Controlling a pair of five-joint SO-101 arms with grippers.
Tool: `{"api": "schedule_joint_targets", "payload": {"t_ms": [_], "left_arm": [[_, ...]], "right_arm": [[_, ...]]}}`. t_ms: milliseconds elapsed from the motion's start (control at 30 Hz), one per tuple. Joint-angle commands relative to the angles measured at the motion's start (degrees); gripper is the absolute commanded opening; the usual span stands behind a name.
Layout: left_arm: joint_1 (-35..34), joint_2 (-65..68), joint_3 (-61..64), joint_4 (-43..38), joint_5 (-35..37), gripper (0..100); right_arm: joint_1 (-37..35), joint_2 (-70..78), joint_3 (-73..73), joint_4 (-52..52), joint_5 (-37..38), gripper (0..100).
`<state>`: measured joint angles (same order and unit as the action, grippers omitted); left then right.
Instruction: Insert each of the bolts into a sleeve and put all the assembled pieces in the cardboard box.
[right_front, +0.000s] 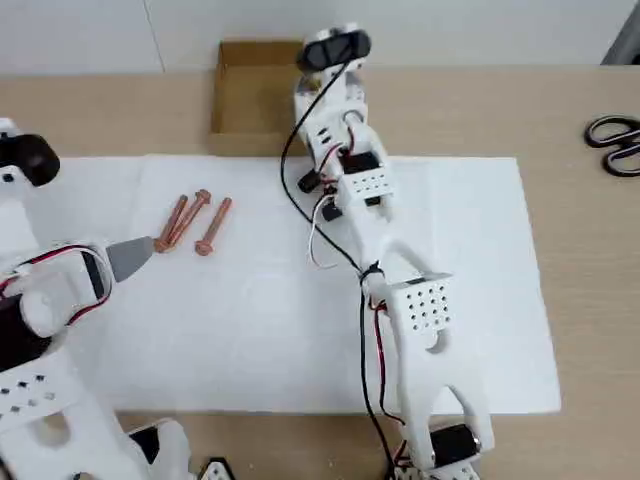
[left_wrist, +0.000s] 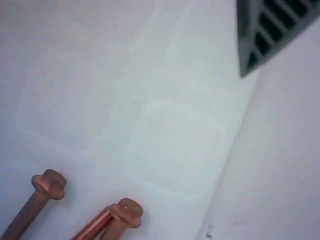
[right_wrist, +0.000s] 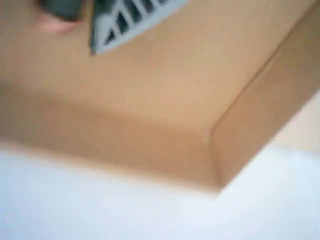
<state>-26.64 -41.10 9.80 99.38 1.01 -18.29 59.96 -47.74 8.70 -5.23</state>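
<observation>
Three copper bolts (right_front: 190, 222) lie side by side on the white mat (right_front: 330, 290), left of centre. My left gripper (right_front: 132, 256) sits low just left of them, its grey tip almost at the nearest bolt's end. The left wrist view has two bolt heads (left_wrist: 49, 184) (left_wrist: 127, 212) close below the gripper (left_wrist: 270, 35). My right gripper (right_front: 314, 84) hangs over the right side of the cardboard box (right_front: 245, 100) at the table's back. In the right wrist view the box floor (right_wrist: 175, 75) and a corner wall are close under the gripper (right_wrist: 125, 20), with a blurred pinkish patch (right_wrist: 50, 22) beside it.
Black scissors (right_front: 615, 145) lie on the bare wood at the far right. The right arm stretches diagonally across the mat's middle, with black and red cables (right_front: 300, 200) looping beside it. The left arm's base fills the lower-left corner.
</observation>
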Motion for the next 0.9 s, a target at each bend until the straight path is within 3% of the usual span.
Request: {"api": "schedule_joint_targets", "payload": {"t_ms": [0,233,500,633,867], "left_arm": [[0.00,-0.88,0.04,1.05,0.00,37],[0.00,-0.88,0.13,1.05,-0.18,37],[0.00,-0.79,0.13,1.05,-0.26,37],[0.09,-0.79,1.19,0.97,-0.35,37],[0.00,-0.79,6.73,0.97,-4.75,37]], "right_arm": [[1.63,-1.80,-5.36,4.53,-0.35,24.5],[3.21,-12.26,-10.20,37.85,-3.52,18.3],[1.63,-18.77,-10.46,61.49,-16.00,17.5],[-2.07,-18.42,-10.11,66.33,-22.42,17.5],[-6.73,-10.68,-10.46,60.35,-33.14,17.5]]}}
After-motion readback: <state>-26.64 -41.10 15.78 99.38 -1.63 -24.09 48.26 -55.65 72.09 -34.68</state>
